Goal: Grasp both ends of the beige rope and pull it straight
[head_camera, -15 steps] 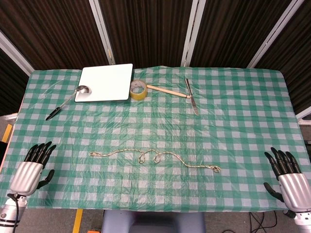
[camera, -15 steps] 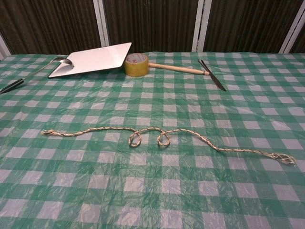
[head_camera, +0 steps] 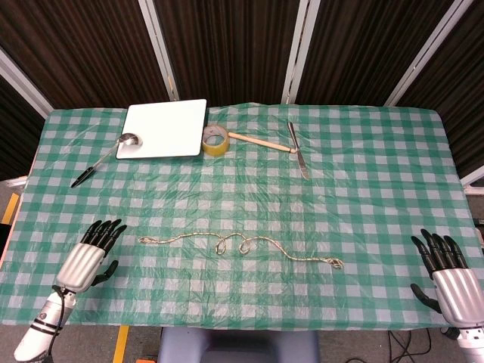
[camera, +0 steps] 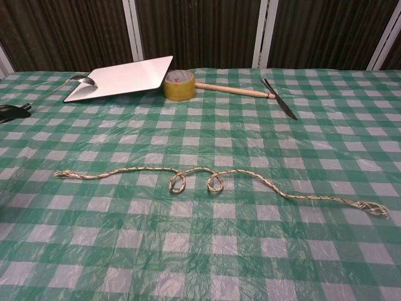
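Observation:
The beige rope lies slack across the near part of the green checked tablecloth, with two small loops near its middle. Its left end points toward my left hand, which hovers open a short way to the left of it, fingers spread, holding nothing. The rope's knotted right end lies far from my right hand, which is open at the table's near right corner. In the chest view only dark fingertips of the left hand show at the left edge.
At the back lie a white board, a spoon, a roll of tape, a wooden stick and a knife. The table's front edge runs just below both hands.
My left hand has moved right and forward, closer to the rope's left end. The right hand and the rope have not moved.

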